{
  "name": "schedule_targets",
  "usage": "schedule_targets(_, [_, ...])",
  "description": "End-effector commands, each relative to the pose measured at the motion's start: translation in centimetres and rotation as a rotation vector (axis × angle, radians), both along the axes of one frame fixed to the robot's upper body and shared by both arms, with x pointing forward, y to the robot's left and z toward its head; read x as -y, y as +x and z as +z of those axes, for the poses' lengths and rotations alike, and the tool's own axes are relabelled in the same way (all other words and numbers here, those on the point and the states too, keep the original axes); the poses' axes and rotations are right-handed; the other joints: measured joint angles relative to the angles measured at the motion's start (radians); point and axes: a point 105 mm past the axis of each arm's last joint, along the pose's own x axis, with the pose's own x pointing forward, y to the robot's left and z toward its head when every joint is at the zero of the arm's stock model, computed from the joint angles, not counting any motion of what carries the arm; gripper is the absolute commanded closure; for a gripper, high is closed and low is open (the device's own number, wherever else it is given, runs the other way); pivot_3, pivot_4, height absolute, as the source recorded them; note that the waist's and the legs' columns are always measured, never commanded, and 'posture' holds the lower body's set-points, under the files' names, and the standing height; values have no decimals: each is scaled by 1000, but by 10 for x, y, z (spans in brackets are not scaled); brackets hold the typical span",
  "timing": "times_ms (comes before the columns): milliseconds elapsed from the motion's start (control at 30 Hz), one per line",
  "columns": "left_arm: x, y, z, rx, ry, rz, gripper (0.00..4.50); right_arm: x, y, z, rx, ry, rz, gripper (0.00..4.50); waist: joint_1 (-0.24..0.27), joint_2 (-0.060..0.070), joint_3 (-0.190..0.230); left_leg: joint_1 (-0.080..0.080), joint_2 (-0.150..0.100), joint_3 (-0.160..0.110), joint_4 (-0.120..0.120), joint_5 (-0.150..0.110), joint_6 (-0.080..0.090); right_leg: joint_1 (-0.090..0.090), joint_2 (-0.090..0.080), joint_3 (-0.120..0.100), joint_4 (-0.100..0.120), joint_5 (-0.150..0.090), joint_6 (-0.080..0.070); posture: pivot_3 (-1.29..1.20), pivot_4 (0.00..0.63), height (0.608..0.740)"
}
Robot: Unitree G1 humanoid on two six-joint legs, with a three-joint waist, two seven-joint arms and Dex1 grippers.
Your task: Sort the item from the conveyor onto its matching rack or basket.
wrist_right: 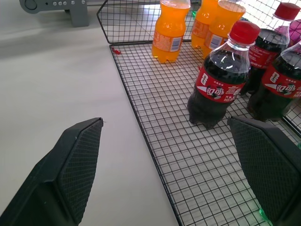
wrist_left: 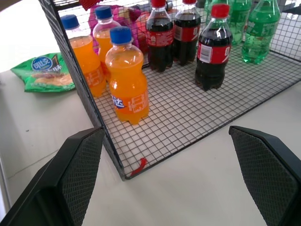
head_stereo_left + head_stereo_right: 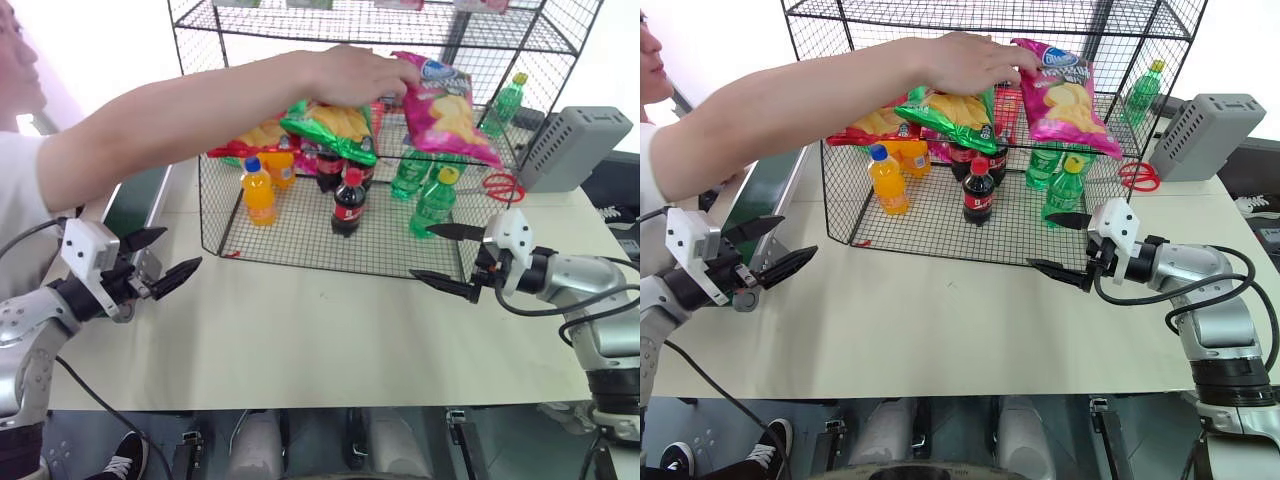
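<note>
A person's hand [image 3: 350, 75] reaches across from the left and holds the item, a glossy pink crisp bag [image 3: 445, 105], at the front of the black wire rack [image 3: 300, 245], level with its middle tier. The conveyor [image 3: 135, 195], with its dark green belt, shows at the left behind the person's arm. My left gripper [image 3: 182, 248] hovers open and empty over the table, left of the rack's front corner. My right gripper [image 3: 421, 251] is open and empty too, just off the rack's front right corner, pointing left.
Orange bottles [image 3: 258, 190], cola bottles [image 3: 348, 200] and green bottles [image 3: 430, 200] stand on the rack's bottom tier. A green bag [image 3: 335, 125] and a red bag [image 3: 245, 140] lie above them. A grey ribbed box [image 3: 585, 145] sits at the right. Another green bag [image 2: 44, 73] lies on the table beside the rack.
</note>
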Motion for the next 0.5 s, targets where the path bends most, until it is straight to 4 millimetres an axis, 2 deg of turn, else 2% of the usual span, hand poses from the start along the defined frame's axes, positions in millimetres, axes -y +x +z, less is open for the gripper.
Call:
schedule_targets(33, [1, 0, 6, 31, 20, -4, 0, -3, -1, 9, 48, 21, 14, 83, 0, 0, 0, 0, 0, 0, 0, 0, 0, 0, 0, 0, 0, 0, 0, 0, 150, 740])
schedule_targets(500, [2, -1, 7, 35, 13, -3, 0, -9, 0, 15, 51, 53, 36, 83, 0, 0, 0, 0, 0, 0, 0, 0, 0, 0, 0, 0, 0, 0, 0, 0, 150, 740])
